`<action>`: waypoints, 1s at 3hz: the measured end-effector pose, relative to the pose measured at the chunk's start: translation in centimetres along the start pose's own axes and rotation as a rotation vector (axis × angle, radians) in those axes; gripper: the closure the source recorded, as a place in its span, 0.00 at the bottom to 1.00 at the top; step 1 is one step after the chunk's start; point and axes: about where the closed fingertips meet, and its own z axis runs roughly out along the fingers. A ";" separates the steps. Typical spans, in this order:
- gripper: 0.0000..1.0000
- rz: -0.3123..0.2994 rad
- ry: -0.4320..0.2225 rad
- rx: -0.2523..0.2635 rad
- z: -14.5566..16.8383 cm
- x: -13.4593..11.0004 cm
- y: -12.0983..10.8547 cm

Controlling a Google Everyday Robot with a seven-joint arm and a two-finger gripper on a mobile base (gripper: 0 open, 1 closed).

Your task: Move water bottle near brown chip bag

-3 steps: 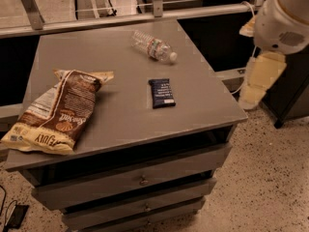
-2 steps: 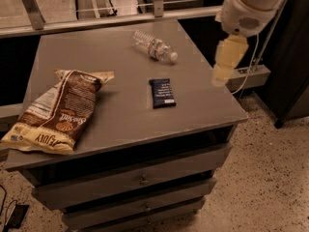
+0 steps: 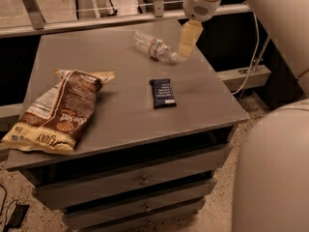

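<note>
The water bottle (image 3: 151, 46) lies on its side at the back of the grey table top (image 3: 120, 105), with its white cap pointing right and toward the front. The brown chip bag (image 3: 60, 111) lies flat at the front left of the table, well apart from the bottle. My gripper (image 3: 185, 55) hangs down from the white arm at the upper right. Its pale tip appears just right of the bottle's cap, but is well above the table surface. It holds nothing that I can see.
A small dark blue bar wrapper (image 3: 162, 93) lies mid-table between bottle and bag. The table is a drawer cabinet (image 3: 140, 180). A rail (image 3: 96, 18) runs behind it. The robot's white body (image 3: 275, 173) fills the lower right.
The arm has swung left from beside the table's right edge to over the back of the table, bringing the gripper closer to the bottle's cap. Bottle, bag and wrapper have not moved.
</note>
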 end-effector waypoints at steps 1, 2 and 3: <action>0.00 0.043 -0.093 -0.012 4.0 -2.4 -3.0; 0.00 0.083 -0.173 -0.033 7.0 -5.8 -4.1; 0.17 0.132 -0.166 -0.049 9.5 -7.0 -4.5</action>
